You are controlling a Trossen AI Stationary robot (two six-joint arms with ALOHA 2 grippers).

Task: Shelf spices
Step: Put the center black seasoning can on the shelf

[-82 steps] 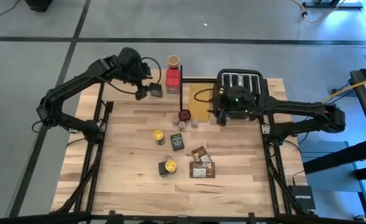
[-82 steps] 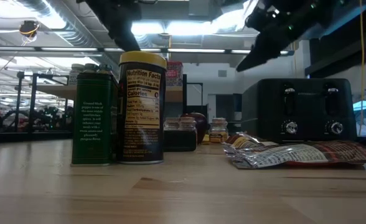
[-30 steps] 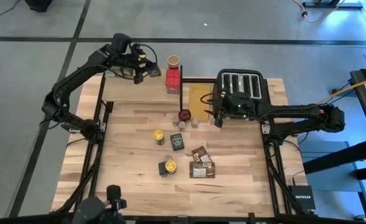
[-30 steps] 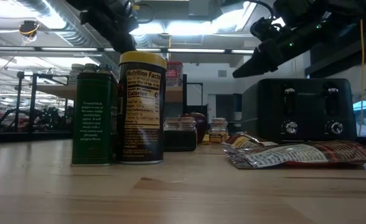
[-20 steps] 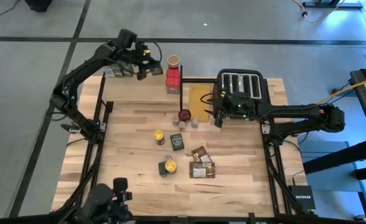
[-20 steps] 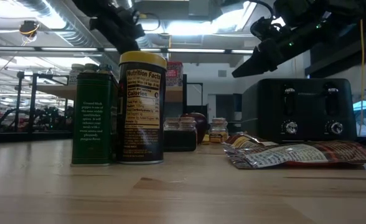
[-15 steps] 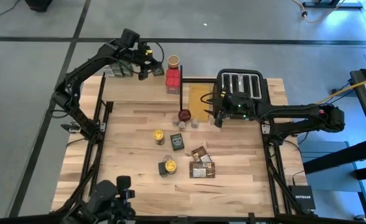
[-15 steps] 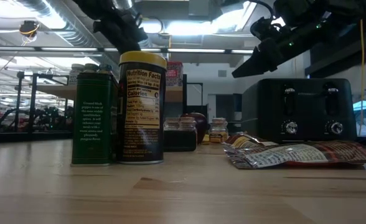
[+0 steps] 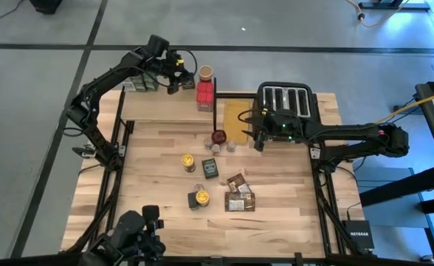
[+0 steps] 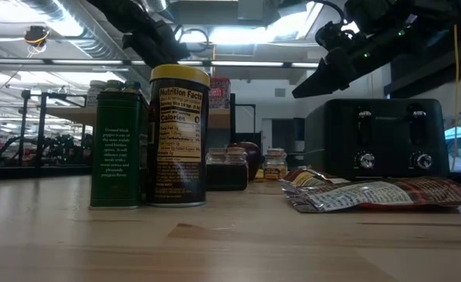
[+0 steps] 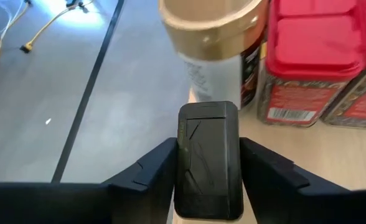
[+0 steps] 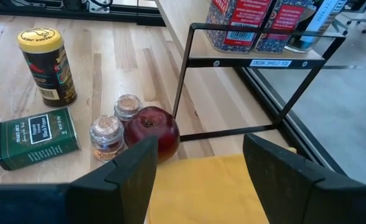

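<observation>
The shelf [image 9: 158, 107], a light-wood plank on a black frame, stands at the table's far left. On it stand a tan-lidded jar [image 9: 205, 72] [image 11: 211, 28] and red-lidded jars [image 9: 204, 94] [image 11: 320, 56]. My left gripper [image 9: 177, 80] [image 11: 208, 146] is over the shelf's far edge, shut on a dark tin [image 11: 208, 162], just left of the tan-lidded jar. My right gripper [image 9: 257, 140] [image 12: 195, 162] hovers open over the yellow board [image 12: 208, 186]. More spices sit on the table: two yellow-lidded jars [image 9: 189, 162], a green tin [image 9: 211, 168], brown packets [image 9: 239, 193]. My left gripper has the dark tin between its two fingers, one on each narrow side [image 11: 182, 168]. The fingers slant down from the table's left. The tin stands upright, its lower end [image 11: 208, 214] at the shelf's plank; I cannot tell whether it rests there.
A black toaster [image 9: 285, 100] stands at the far right. A dark red apple [image 9: 218, 137] and two small jars [image 9: 221, 145] sit by the shelf's black leg [image 12: 186, 81]. A dark device [image 9: 132, 235] shows at the table's near left edge.
My left gripper has carried the dark tin across the shelf toward the table's far edge, closer to the tan-lidded jar, and sunk a little. The dark device at the near left edge has come farther into view.
</observation>
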